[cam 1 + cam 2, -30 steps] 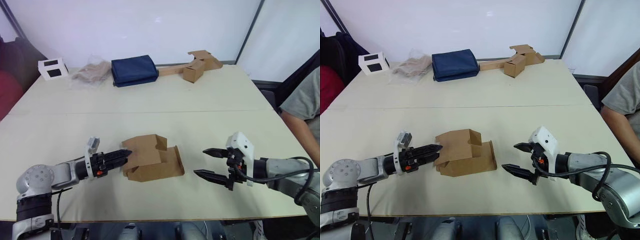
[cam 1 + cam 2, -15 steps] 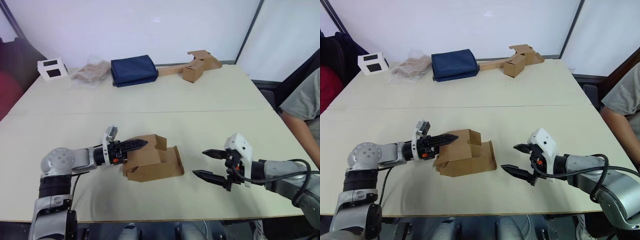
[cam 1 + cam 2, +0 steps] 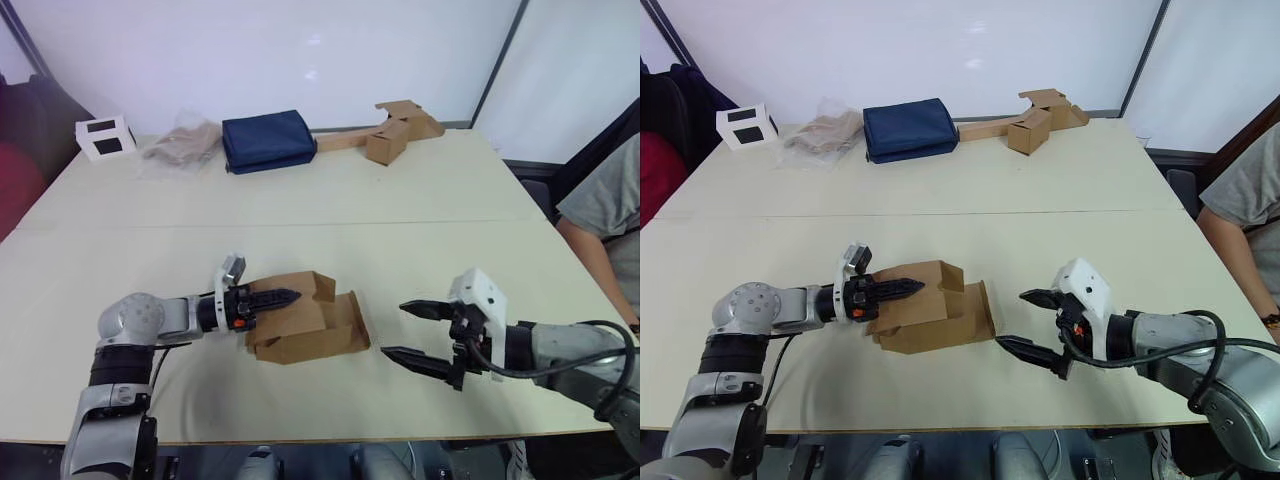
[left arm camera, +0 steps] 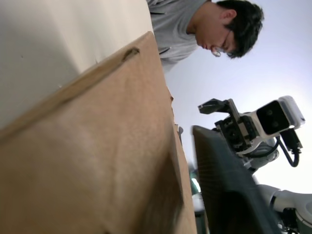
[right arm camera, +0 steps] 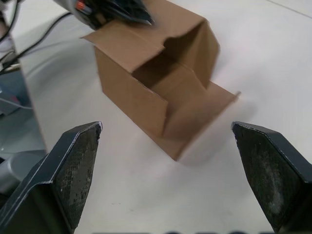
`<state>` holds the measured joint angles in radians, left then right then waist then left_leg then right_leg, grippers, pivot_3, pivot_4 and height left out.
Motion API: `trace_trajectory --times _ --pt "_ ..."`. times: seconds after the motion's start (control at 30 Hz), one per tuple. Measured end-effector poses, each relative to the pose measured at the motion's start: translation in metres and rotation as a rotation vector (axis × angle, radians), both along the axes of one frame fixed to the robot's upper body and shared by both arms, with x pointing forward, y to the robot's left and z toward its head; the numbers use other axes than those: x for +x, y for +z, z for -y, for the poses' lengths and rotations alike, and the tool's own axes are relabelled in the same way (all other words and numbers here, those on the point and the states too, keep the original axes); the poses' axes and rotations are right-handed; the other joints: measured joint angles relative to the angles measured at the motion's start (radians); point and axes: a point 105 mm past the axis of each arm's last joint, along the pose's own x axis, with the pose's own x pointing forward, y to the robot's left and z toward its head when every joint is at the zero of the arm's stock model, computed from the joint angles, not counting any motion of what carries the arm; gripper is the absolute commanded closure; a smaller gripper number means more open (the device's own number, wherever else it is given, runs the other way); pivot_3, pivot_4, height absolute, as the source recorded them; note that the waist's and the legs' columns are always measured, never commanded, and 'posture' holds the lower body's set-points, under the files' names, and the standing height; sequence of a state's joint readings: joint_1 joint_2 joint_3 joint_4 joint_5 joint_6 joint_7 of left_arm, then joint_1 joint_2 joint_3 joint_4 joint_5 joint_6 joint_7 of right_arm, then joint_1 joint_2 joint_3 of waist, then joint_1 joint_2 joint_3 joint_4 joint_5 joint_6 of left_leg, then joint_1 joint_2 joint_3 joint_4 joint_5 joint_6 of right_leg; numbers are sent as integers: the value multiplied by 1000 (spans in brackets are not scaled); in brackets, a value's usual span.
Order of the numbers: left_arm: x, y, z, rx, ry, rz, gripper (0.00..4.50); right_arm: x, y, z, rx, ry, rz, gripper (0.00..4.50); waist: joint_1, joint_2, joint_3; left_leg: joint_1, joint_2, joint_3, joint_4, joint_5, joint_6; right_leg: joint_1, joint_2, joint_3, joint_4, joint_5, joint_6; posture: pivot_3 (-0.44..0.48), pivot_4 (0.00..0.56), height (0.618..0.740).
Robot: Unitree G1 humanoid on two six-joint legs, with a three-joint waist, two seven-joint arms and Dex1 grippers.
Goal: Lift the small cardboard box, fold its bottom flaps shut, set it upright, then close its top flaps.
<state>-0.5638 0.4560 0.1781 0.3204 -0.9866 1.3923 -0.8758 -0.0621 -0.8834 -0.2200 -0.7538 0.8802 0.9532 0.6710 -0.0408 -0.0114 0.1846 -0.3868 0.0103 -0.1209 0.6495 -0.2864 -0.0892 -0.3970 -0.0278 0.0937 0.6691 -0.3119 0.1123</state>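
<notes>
Table [image 3: 420, 220] margin beside box [image 3: 305, 330]

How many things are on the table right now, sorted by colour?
Brown: 4, the box near the hands, the cardboard strip, an open cardboard box and a crumpled bag at the far edge.
Navy: 1, a pouch.
White: 1, a small box with dark windows.
Total: 6.

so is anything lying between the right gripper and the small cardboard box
No. Bare table between the right gripper and the small cardboard box, seen in both eye views.
</notes>
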Motion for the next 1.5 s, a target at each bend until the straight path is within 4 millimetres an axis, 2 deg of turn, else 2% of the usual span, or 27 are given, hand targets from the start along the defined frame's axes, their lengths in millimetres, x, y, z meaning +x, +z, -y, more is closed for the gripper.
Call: trace_trajectory --times 0.27,0.37,0.4,0.43,0.53,0.63,0.73,0.8,0.93,1.07,1.27,1.5 --pt "5 4 -3 -4 19 33 4477 1 -3 -2 -19 10 0 0 0 0 0 0 0 0 0 0 0 0 0 0 0 0 0 0 150 740" --pt "11 22 -10 13 35 132 4477 9 6 -4 14 -15 46 0 0 -1 1 0 0 0 0 0 0 0 0 0 0 0 0 0 150 740" --pt "21 46 -15 43 54 245 4498 30 29 -6 131 -82 132 272 -3 -2 1 -1 1 0 0 1 -1 -1 1 0 1 1 -1 0 150 740" --pt "26 71 -16 53 55 353 4500 40 43 -3 182 -126 178 567 -2 -2 1 -1 0 0 0 1 -1 -1 0 0 0 0 -1 0 150 740" --pt "30 110 -23 83 62 534 4500 56 65 -2 304 -190 237 1547 -2 -1 1 -1 0 0 -2 1 -2 -1 0 0 -2 0 -1 0 150 740" --pt "31 133 -24 116 43 661 4500 72 83 -6 429 -250 279 2662 -4 -1 1 -3 0 0 -2 2 -3 -4 0 0 -2 0 -1 0 150 740" --pt "32 153 -21 150 -1 780 4500 89 109 -12 568 -295 346 3965 -5 -1 1 -3 0 0 -2 2 -3 -5 1 0 1 0 -1 0 150 740" --pt "31 166 -20 157 -19 846 4500 95 121 -17 623 -301 375 4462 -6 -1 1 -4 1 0 -2 2 -3 -6 1 0 1 0 -1 0 150 740" --pt "32 180 -20 169 -52 913 4500 95 129 -34 677 -241 374 4462 -9 -1 1 -4 0 0 -2 4 -6 -7 1 0 1 0 -1 0 150 740" --pt "33 179 -22 189 -81 926 4500 104 126 -48 667 -218 342 4462 -18 -1 1 -4 0 0 -2 3 -5 -7 1 0 3 0 -1 0 150 740" --pt "31 181 -21 187 -111 943 4500 117 135 -66 692 -200 359 4462 -35 0 1 -4 0 0 -3 2 -3 -9 1 0 4 0 -1 0 150 740" --pt "31 179 -20 195 -119 942 4500 109 134 -91 687 -85 344 4462 -41 0 2 -5 1 0 -2 2 -3 -9 1 0 4 0 -1 0 150 740"
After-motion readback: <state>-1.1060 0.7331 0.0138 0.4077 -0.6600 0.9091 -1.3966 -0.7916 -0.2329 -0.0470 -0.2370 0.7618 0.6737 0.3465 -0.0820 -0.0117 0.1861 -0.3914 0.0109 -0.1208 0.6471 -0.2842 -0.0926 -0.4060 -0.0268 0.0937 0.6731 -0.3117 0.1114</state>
